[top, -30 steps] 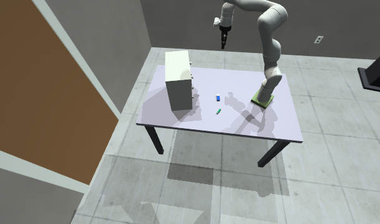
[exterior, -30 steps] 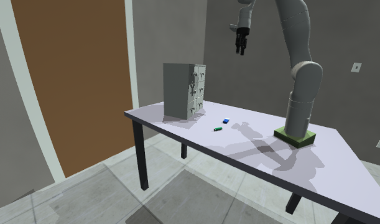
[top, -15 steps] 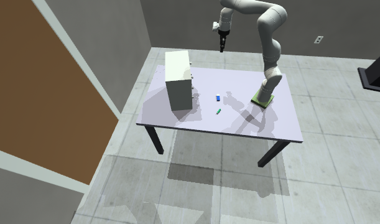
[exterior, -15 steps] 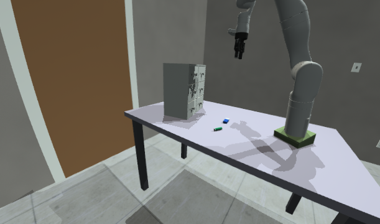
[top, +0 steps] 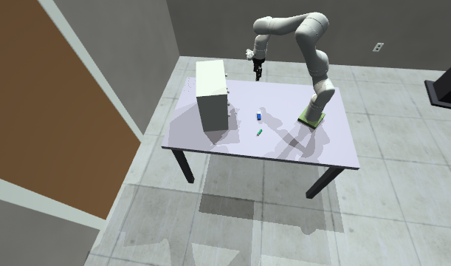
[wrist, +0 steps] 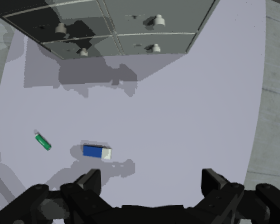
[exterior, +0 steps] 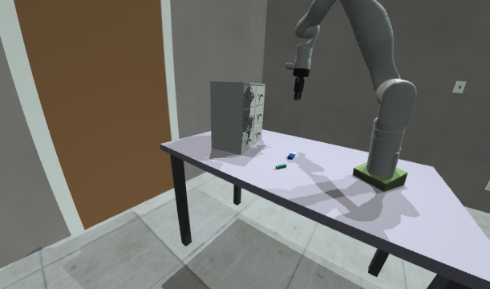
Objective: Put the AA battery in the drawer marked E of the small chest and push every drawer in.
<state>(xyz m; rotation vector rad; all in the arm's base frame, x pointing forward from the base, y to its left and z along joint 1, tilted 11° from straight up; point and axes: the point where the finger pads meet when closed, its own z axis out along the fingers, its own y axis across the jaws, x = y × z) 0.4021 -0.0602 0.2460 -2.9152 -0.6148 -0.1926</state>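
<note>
We see, from the top view, a pale surface (top: 321, 148) with a small grey chest (top: 211, 92) at about 9 o'clock from its middle, its drawer front facing 3 o'clock. All the drawers look pushed in; we cannot read which one is marked E. Near the middle of the surface lie two small things, well apart from the chest: a slim green cylinder (top: 259, 132), which we judge to be the AA battery, and at 12 o'clock from it a blue and white block (top: 258, 115). Neither touches the other.

The arm rises from a green base plate (top: 319, 122) at 3 o'clock and arches over to the 12 o'clock edge. Its tool (top: 257, 74) hangs high above the surface, fingers spread wide, holding nothing.

We judge that the task has barely begun: no drawer is opened, the battery is not yet picked up, and the drawer must afterwards be shut.
</note>
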